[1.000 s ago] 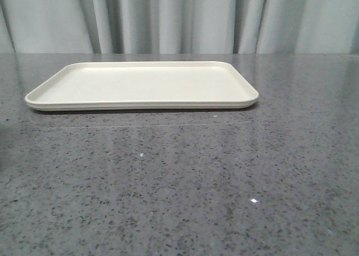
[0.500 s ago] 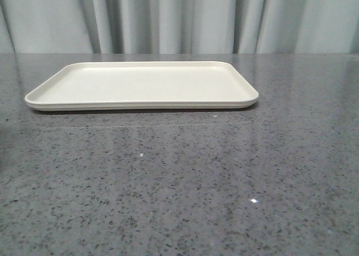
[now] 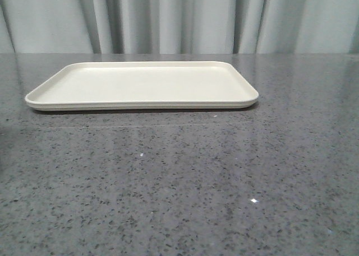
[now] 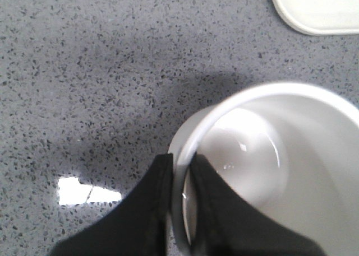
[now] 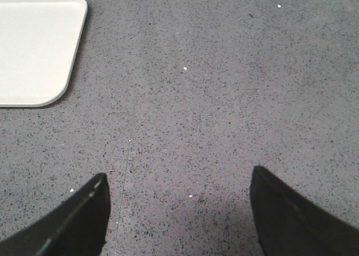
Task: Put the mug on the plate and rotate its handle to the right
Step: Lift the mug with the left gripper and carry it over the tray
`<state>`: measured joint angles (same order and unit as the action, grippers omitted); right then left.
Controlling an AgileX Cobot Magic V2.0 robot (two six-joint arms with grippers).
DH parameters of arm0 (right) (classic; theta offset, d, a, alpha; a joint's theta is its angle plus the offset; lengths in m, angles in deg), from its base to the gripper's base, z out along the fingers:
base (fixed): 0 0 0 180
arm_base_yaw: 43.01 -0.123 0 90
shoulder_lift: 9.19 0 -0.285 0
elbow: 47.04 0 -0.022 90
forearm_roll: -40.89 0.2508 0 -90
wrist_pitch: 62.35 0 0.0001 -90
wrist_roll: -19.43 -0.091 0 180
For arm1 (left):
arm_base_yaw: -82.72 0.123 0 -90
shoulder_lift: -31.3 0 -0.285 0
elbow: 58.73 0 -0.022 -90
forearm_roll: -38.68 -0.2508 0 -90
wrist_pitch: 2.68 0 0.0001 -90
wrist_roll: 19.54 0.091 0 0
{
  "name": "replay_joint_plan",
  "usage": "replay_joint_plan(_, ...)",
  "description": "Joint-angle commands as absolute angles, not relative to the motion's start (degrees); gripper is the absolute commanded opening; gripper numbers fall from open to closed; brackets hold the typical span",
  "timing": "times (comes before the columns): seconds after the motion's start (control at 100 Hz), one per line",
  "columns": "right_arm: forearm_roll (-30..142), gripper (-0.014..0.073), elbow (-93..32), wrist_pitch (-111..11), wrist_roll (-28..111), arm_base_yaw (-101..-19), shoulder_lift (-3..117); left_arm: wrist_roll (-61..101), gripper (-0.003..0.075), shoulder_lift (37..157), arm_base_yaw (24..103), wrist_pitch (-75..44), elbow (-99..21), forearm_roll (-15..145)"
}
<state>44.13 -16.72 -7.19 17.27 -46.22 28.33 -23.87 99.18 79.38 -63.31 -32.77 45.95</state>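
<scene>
The cream plate (image 3: 143, 85) lies flat at the back of the grey table in the front view, with nothing on it. Neither arm nor the mug shows there. In the left wrist view my left gripper (image 4: 180, 165) is shut on the rim of the white mug (image 4: 280, 155), one finger outside the wall and one inside. The mug looks empty; its handle and printed face are hidden. A corner of the plate (image 4: 320, 9) shows beyond the mug. My right gripper (image 5: 178, 180) is open over bare table, with a plate corner (image 5: 39, 49) off to one side.
Grey speckled tabletop (image 3: 179, 183) spreads in front of the plate. Pale grey curtains (image 3: 179, 18) hang behind the table's far edge. A bright light reflection (image 4: 87, 190) lies on the table beside the left fingers.
</scene>
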Motion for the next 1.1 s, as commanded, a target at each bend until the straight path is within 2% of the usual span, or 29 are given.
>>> replay_joint_plan(0.0, 44.0, 0.0531, -18.6, -11.1, 17.4, -46.3, 29.1, -23.8, -0.0020, 98.6, 79.7, -61.2, -34.7, 46.6)
replay_joint_plan(0.23, 44.0, 0.0531, -18.6, -11.1, 17.4, -46.3, 29.1, -23.8, -0.0020, 98.5, 79.7, -65.8, -40.4, 48.6)
replay_joint_plan(0.45, 44.0, 0.0531, -18.6, -11.1, 17.4, -46.3, 29.1, -23.8, -0.0020, 98.5, 79.3, -65.3, -48.8, 54.5)
replay_joint_plan(0.74, 44.0, 0.0531, -18.6, -11.6, 17.4, -46.3, 29.1, -24.0, -0.0020, 104.8, 70.8, -62.2, -55.6, 57.5)
replay_joint_plan(1.09, 44.0, 0.0531, -18.6, -11.5, 17.4, -46.3, 29.1, -24.4, -0.0020, 121.1, 60.1, -58.5, -68.1, 56.9)
